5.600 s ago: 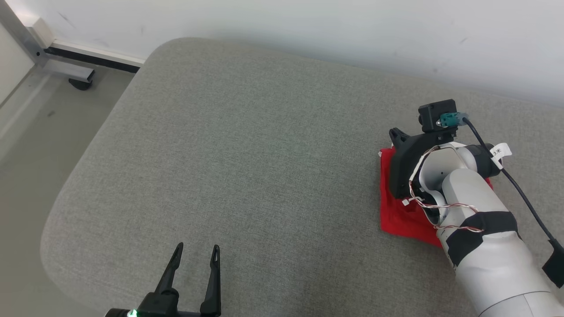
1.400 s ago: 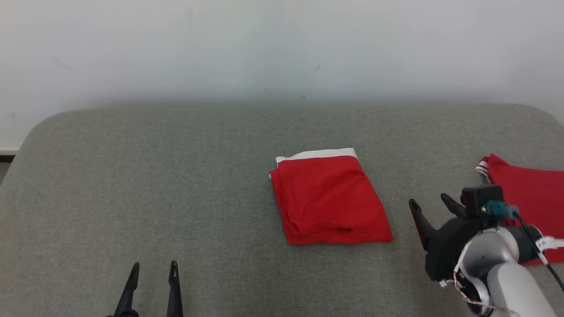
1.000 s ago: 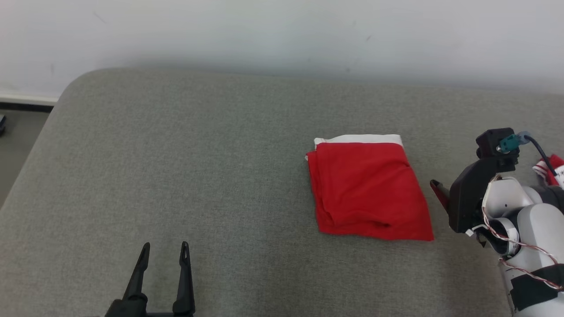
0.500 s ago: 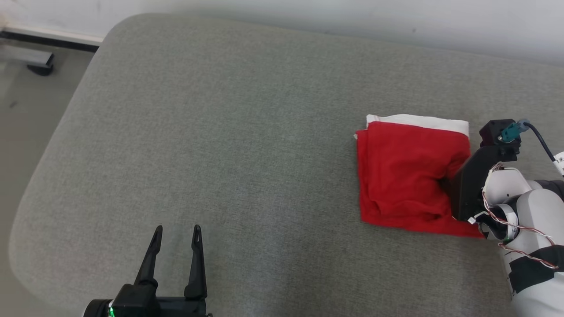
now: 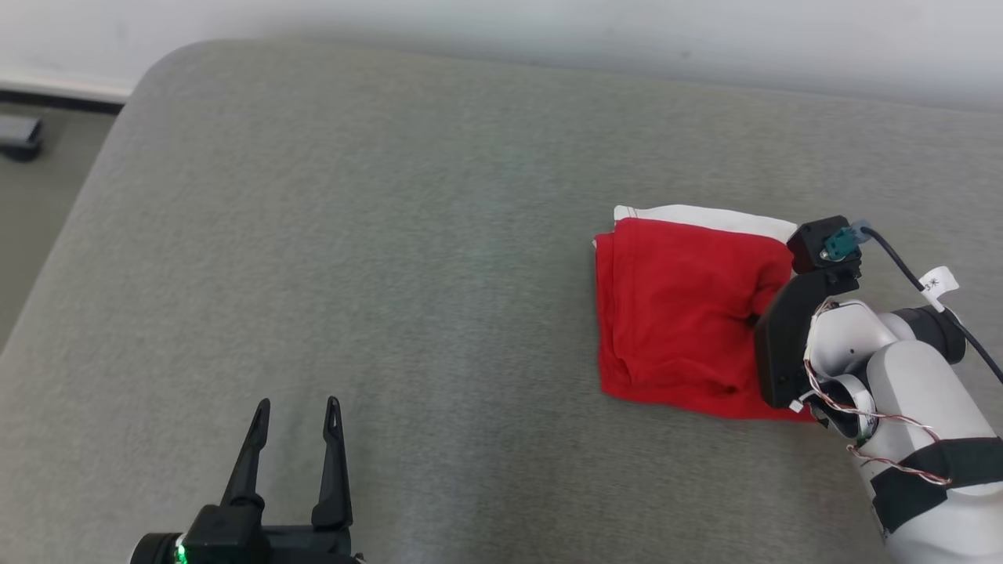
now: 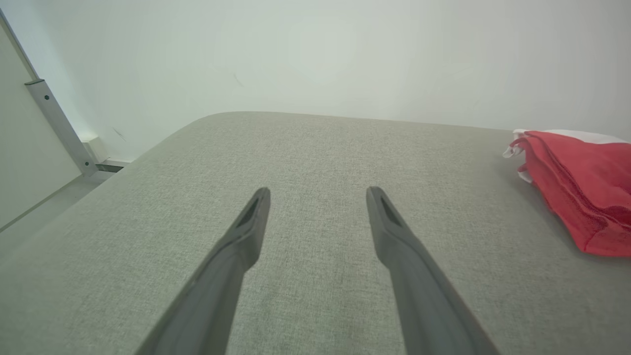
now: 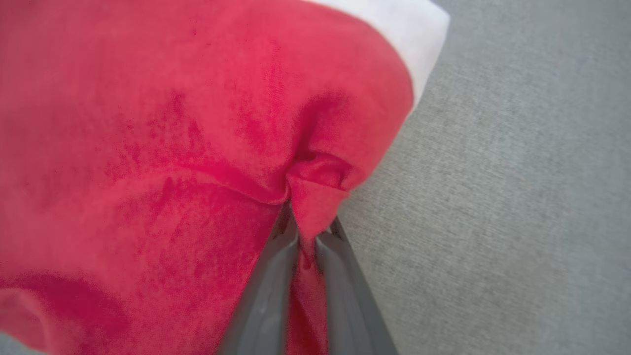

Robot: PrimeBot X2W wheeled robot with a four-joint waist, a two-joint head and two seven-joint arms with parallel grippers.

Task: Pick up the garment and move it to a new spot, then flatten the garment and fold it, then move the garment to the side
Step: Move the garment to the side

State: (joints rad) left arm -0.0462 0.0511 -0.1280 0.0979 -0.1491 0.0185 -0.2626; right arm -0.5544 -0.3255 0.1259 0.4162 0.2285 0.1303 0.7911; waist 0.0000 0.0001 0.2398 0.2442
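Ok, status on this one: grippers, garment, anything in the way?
Right gripper shut on the folded red garment, pinching its right edge. Left gripper open, empty, apart from it. Nothing blocking on the grey cushion.

"What's the right arm like?"
"Pale grey forearm (image 5: 917, 376), black tape band (image 5: 925, 478), twisted red-white wires (image 5: 893, 419), black cable (image 5: 901, 262) with a teal plug (image 5: 840, 244)."
"And the left claw (image 5: 298, 403)?"
"Long dark fingers (image 5: 332, 462), green light (image 5: 182, 554) at the base."
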